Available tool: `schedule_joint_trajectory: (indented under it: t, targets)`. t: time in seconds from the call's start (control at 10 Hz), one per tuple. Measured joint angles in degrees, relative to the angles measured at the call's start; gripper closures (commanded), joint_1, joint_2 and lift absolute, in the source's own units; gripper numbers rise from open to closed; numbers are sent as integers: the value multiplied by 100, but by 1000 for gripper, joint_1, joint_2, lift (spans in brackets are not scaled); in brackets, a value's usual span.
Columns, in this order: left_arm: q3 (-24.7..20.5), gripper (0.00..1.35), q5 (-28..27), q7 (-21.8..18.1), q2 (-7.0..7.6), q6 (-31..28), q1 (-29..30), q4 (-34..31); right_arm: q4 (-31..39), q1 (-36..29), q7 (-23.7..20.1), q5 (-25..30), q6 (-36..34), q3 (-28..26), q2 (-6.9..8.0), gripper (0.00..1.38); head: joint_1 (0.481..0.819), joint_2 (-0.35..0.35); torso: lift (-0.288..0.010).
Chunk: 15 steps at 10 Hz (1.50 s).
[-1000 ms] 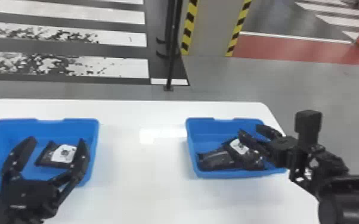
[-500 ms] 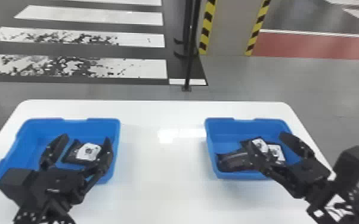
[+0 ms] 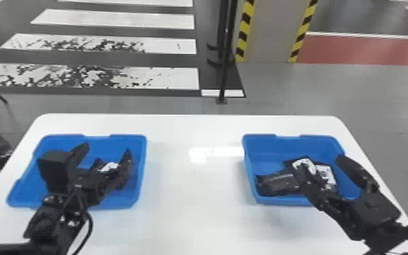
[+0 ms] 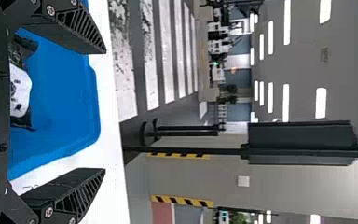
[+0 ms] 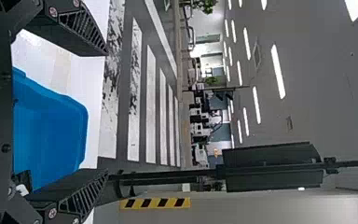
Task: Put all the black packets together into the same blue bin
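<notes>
The left gripper (image 3: pixel 107 149) has advanced over the left bin (image 3: pixel 139 144) and its lone packet (image 3: pixel 110 166), the right gripper (image 3: pixel 318 162) has turned more forward, both with fingers apart, so gathering with the other packets (image 3: pixel 276 184) in the right bin (image 3: pixel 257 147) seems still undone.

Head view: left packet (image 3: pixel 110 167) part hidden by left gripper (image 3: pixel 106 148); right packets (image 3: pixel 278 184) partly behind right gripper (image 3: pixel 319 161), edges blurred

No legible print on the black packets (image 3: pixel 278 183) or their white labels (image 3: pixel 326 173)
</notes>
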<state>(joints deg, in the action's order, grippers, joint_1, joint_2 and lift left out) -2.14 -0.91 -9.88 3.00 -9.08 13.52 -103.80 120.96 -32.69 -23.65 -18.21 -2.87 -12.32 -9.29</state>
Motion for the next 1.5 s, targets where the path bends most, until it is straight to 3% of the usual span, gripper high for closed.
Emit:
schedule_joint_trajectory:
  t: [0.3, 0.6, 0.8, 1.5]
  targets:
    - [-535, 131, 56, -253, 32, -1746, -783, 109, 148, -7, -83, -28, -168, 253, -116, 133, 695, 53, -110]
    - [-854, 131, 1034, -724, 184, -3179, -1213, 540, 311, -89, -105, 43, -231, 318, -169, 133, 695, 67, -110]
    - [-915, 131, 1593, -928, 279, -3275, -1491, 1165, 314, -69, -125, 57, -277, 328, -170, 133, 695, 48, -110]
    - [-966, 148, 715, -907, 324, -3325, -1761, 1552, 272, 5, -252, -7, -486, 358, -191, 133, 695, 101, -110]
